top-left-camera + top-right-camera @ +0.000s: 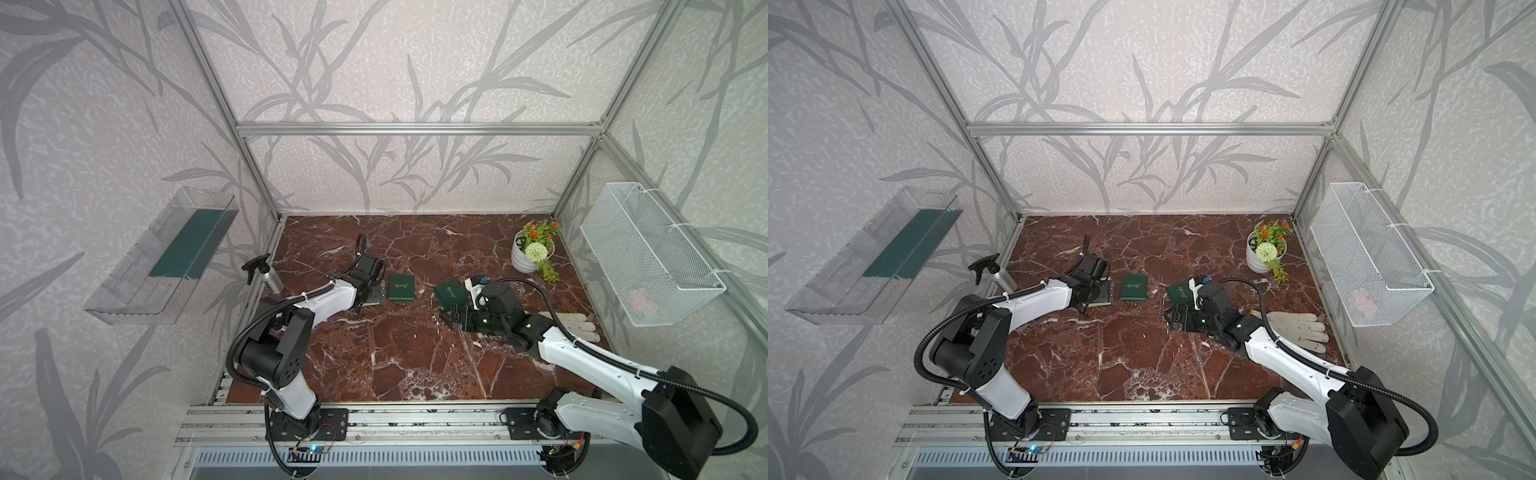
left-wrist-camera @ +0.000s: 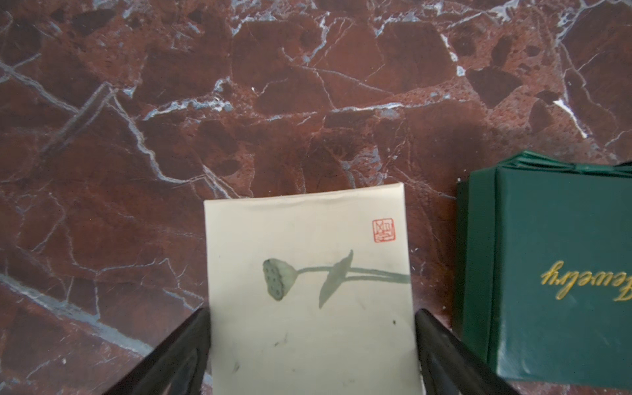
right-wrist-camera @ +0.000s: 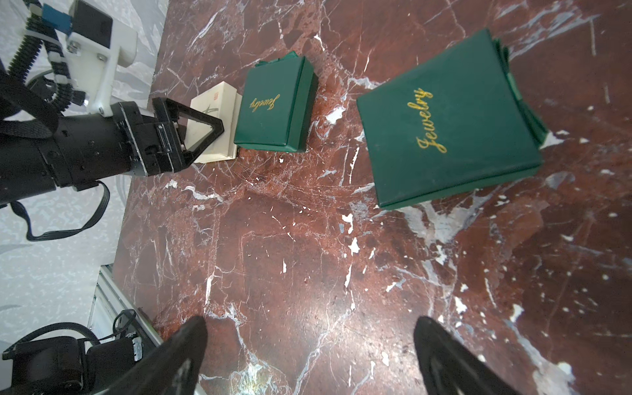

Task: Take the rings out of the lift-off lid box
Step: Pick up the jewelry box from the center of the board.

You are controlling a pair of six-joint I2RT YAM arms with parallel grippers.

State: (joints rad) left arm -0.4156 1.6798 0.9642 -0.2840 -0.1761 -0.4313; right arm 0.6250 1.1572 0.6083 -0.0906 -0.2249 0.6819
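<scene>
Three small closed boxes lie in a loose row on the red marble counter [image 1: 415,365], about midway between its near and far edges. Closest to the left edge is a cream box [image 2: 307,236] painted with a lotus pod and a red seal, and its lid is on. Just beside it, toward the middle, sits a green box [image 2: 547,273] with gold "Jewelry" lettering, a narrow strip of counter between the two. A second green box [image 3: 448,119] lies well apart from these, right of the middle and turned askew.

The left gripper [image 2: 312,313] reaches over the cream box with a finger at each of two opposite sides. In the left wrist view the fingers [image 2: 191,342] sit right at the box's edges. We cannot tell whether they press on it or only flank it.

The right gripper [image 3: 311,328] hovers over bare counter on the near side of the second green box. Its jaws are spread wide with nothing between them.

We cannot see the rings, since every box is closed.

A spray bottle [image 1: 272,279] stands at the left edge and a flower pot [image 1: 524,257] in the far right corner. A pale glove [image 1: 577,326] lies near the right edge, partly under the right arm. A wire basket [image 1: 648,257] hangs on the right wall and a clear shelf [image 1: 137,286] on the left wall.
</scene>
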